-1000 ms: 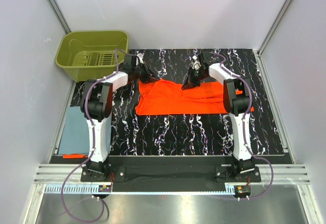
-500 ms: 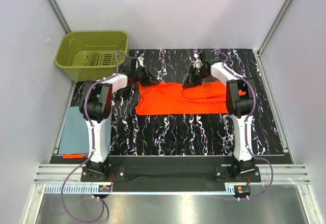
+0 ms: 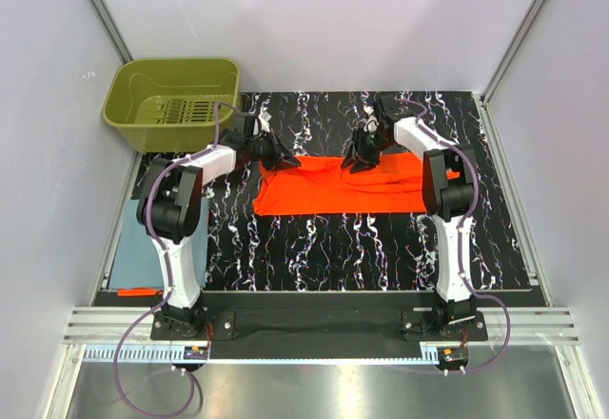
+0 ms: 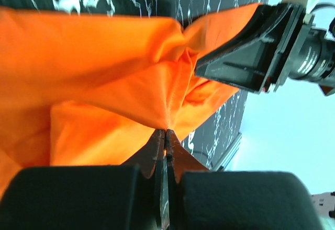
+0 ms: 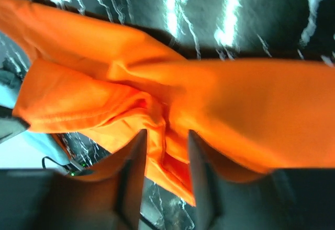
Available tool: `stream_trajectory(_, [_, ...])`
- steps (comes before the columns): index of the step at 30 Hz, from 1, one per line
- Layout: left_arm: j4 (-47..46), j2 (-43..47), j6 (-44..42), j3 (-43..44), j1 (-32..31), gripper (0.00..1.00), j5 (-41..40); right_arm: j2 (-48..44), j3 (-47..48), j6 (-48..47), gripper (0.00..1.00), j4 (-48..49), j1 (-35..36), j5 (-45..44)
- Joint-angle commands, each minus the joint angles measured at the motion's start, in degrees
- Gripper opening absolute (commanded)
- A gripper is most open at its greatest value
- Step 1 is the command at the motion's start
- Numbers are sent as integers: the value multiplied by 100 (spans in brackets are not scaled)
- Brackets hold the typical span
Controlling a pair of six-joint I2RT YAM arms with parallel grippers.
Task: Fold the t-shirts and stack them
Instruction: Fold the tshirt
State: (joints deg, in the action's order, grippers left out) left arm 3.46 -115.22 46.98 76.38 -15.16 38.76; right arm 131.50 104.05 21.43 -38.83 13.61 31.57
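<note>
The left gripper (image 4: 164, 131) is clamped on the orange t-shirt (image 3: 333, 186), spread across the middle of the table (image 3: 314, 243), at its far edge, the right gripper (image 5: 166, 136) parted with cloth loose between; light and limp, it probably wants pinching at the far corners.

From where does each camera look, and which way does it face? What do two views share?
Top external: above and behind the arms, looking down at the black marbled table; left arm and right arm show whole.
Left wrist: on the left arm, facing along its shut jaws, which pinch the bright orange cloth t-shirt.
Right wrist: on the right arm, facing the same t-shirt between its parted jaws.
Shared: every view shows that t-shirt.
</note>
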Motion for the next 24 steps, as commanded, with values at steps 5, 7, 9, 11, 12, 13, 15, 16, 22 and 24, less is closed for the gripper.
stream_trajectory(5, [-4,799,-40,-500,-171,3,123,-1213,37,238,64,-643,-217,-793])
stream_trajectory(7, [5,895,-57,-632,-215,4,114,-1397,-42,256,65,-679,-323,-863])
stream_trajectory(9, [93,1001,-136,-808,-268,4,61,-1574,-218,239,66,-696,-490,-907])
stream_trajectory(11, [172,1028,-224,-931,-295,9,26,-1812,-463,239,68,-714,-622,-907])
stream_trajectory(12, [250,1019,-259,-967,-286,16,26,-1943,-552,239,69,-705,-753,-907])
stream_trajectory(13, [269,993,-303,-984,-295,17,35,-2014,-726,230,71,-696,-832,-890])
stream_trajectory(15, [357,966,-426,-976,-295,22,0,-2189,-912,178,73,-705,-1008,-863])
stream_trajectory(16, [374,914,-453,-950,-303,22,8,-2242,-1009,160,73,-705,-1061,-881])
stream_trajectory(22, [831,1237,-725,-870,-303,34,-175,-2243,-1352,115,71,-618,-1080,-337])
stream_trajectory(24, [919,1466,-953,-897,-295,39,-395,-2147,-1388,317,63,-355,-887,6])
